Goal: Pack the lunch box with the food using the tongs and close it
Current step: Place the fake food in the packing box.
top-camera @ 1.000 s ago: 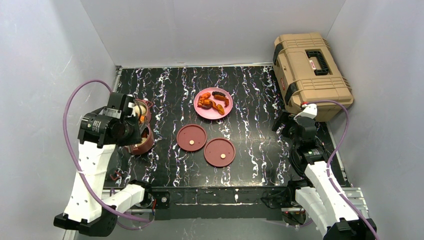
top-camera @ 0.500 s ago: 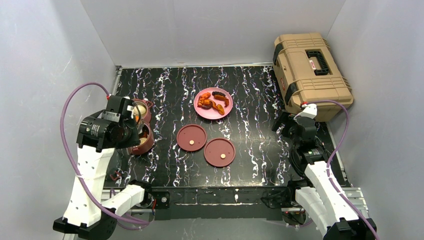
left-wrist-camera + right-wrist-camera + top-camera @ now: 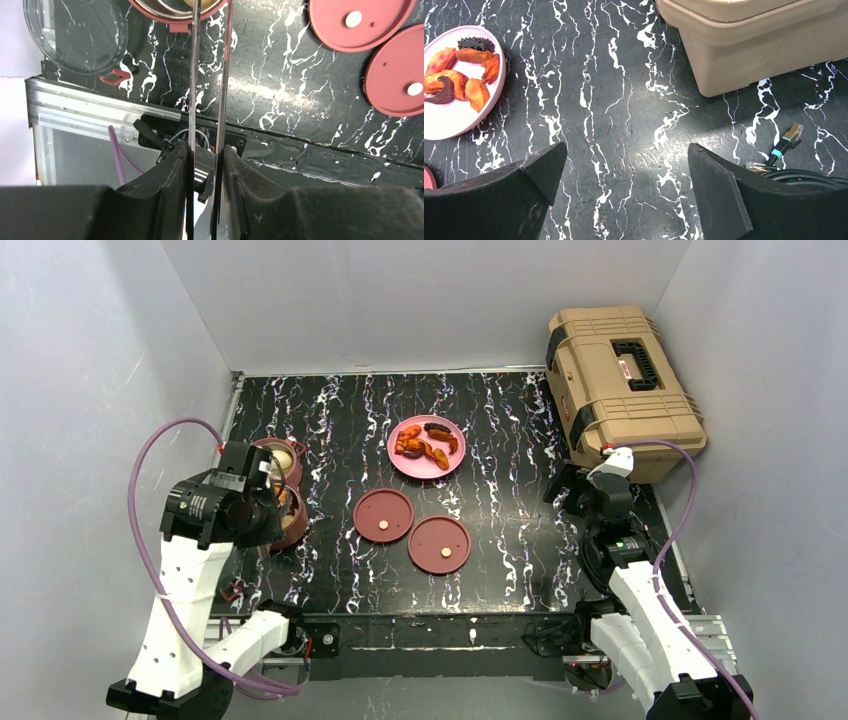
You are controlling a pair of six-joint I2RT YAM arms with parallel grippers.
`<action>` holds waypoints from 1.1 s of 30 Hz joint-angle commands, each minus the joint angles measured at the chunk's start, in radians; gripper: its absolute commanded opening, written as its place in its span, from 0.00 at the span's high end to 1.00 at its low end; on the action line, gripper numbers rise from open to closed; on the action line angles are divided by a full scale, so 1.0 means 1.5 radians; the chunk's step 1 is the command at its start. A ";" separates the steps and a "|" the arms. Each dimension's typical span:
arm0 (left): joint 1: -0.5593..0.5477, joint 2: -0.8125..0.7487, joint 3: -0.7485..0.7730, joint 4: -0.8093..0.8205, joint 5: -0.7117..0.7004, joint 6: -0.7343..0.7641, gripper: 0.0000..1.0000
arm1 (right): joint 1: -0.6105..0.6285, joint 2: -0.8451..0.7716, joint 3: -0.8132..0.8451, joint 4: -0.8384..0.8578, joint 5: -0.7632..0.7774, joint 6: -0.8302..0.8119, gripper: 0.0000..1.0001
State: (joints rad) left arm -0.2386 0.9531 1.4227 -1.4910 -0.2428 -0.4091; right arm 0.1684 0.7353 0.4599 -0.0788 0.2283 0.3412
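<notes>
At nine o'clock on the bench: two maroon lunch box bowls stood uncovered, one just beyond the other, with the left arm's wrist over them.
Far bowl: it held a pale round piece; the near bowl's contents were mostly hidden by the arm.
Left pincer: narrowed to a small gap and clamped on the tongs, one finger pressing each blade from outside.
Tongs: the two slim blades ran from the fingers straight to twelve o'clock in the wrist view, side by side with a thin gap, their ends passing over a bowl's rim and out of the view.
Lids: two flat maroon discs with pale centre dots lay at the bench's middle, the second at four o'clock of the first, almost touching.
Pink plate: it sat at twelve o'clock of the lids, apart from them.
Food: orange-red chunks and dark brown bits were piled on the plate.
Right pincer: spread fully wide and holding nothing, it hovered over bare bench at three o'clock.
Toolbox: the tan case rested shut at two o'clock, on the bench's far right corner.
Clear disc: a see-through round piece with a red tab lay at seven o'clock, by the near edge.
</notes>
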 commanded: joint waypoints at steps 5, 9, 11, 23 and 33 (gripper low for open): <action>0.005 -0.009 -0.052 -0.070 -0.021 -0.017 1.00 | -0.001 0.003 -0.001 0.031 -0.002 0.005 0.00; 0.005 -0.011 -0.067 -0.060 -0.014 -0.018 0.99 | -0.001 0.005 -0.002 0.034 -0.004 0.006 0.00; 0.006 -0.011 -0.071 -0.052 -0.006 -0.017 0.96 | -0.001 0.007 -0.003 0.035 -0.004 0.006 0.00; 0.006 -0.006 -0.059 -0.055 -0.010 -0.013 0.72 | -0.001 0.010 -0.002 0.035 -0.005 0.006 0.00; 0.006 -0.005 -0.046 -0.060 -0.010 -0.012 0.66 | -0.001 0.010 -0.003 0.035 -0.006 0.006 0.00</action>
State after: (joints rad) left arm -0.2344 0.9516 1.3178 -1.4914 -0.2474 -0.4267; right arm 0.1684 0.7483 0.4599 -0.0761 0.2214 0.3420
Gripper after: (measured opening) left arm 0.352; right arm 1.000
